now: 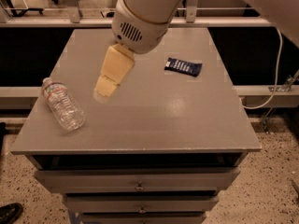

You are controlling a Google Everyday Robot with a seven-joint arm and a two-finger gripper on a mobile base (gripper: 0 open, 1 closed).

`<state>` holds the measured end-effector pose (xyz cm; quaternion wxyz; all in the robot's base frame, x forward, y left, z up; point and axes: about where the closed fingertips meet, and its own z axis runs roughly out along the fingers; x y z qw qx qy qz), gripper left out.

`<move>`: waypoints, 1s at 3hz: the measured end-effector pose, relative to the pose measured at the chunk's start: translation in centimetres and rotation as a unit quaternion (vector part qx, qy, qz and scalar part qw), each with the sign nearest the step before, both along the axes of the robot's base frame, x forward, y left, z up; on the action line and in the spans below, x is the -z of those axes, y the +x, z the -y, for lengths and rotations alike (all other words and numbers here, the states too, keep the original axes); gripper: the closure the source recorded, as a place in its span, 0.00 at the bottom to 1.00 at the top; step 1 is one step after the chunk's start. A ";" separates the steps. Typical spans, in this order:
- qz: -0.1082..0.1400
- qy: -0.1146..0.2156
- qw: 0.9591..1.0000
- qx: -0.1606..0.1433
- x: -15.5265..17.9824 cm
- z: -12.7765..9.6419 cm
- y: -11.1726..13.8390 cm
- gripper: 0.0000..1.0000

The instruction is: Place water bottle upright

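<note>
I see the water bottle [63, 105] lying on its side near the left edge of the surface [168, 120], toward the front-left corner, with its cap pointing toward the back. The hand [106, 90] hangs over the surface left of centre, apart from the bottle, and I cannot tell whether it is open or closed. A dark blue packet [183, 66] lies toward the back-right corner.

We see a fat, rounded white wrist housing [145, 17] with a small grille [131, 31] of dark slanted slots on its face. Just below it, left of centre in our view, hangs the gripper [104, 92]: pale butter-yellow, blocky and stepped (matte, like moulded plastic). A broader off-white arm link [273, 6] fills the top right corner.
</note>
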<state>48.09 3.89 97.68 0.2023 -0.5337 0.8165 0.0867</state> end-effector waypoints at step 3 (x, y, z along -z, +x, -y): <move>-0.059 -0.020 0.997 0.036 8.7 -20.9 4.5 0.00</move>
